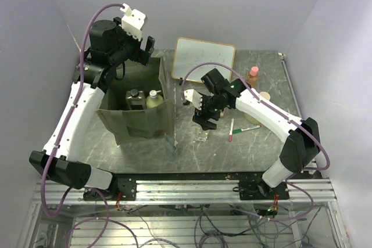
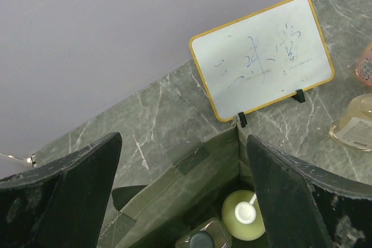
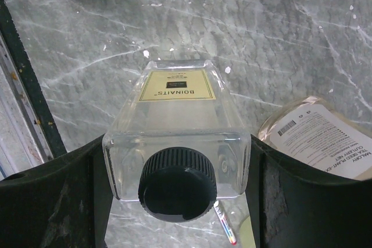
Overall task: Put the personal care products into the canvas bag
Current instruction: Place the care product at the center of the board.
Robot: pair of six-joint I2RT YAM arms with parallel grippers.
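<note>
The olive canvas bag [image 1: 136, 121] stands open at the left. Inside it are a yellow-green bottle with a white cap [image 2: 241, 219] and a clear dark-capped bottle [image 2: 201, 239]. My left gripper [image 1: 142, 50] hovers open over the bag's back rim [image 2: 168, 184], nothing between its fingers. To the right of the bag, my right gripper [image 3: 177, 143] is shut on a second clear bottle with a black cap [image 3: 174, 108], its fingers pressing both sides. An amber bottle [image 3: 325, 137] lies just to its right. The orange bottle with the pink cap [image 1: 252, 75] stands at the back right.
A yellow-framed whiteboard [image 1: 204, 58] leans behind the bag. A red marker [image 1: 231, 130] and a green marker [image 1: 250, 128] lie near my right gripper. The side walls stand close on both sides.
</note>
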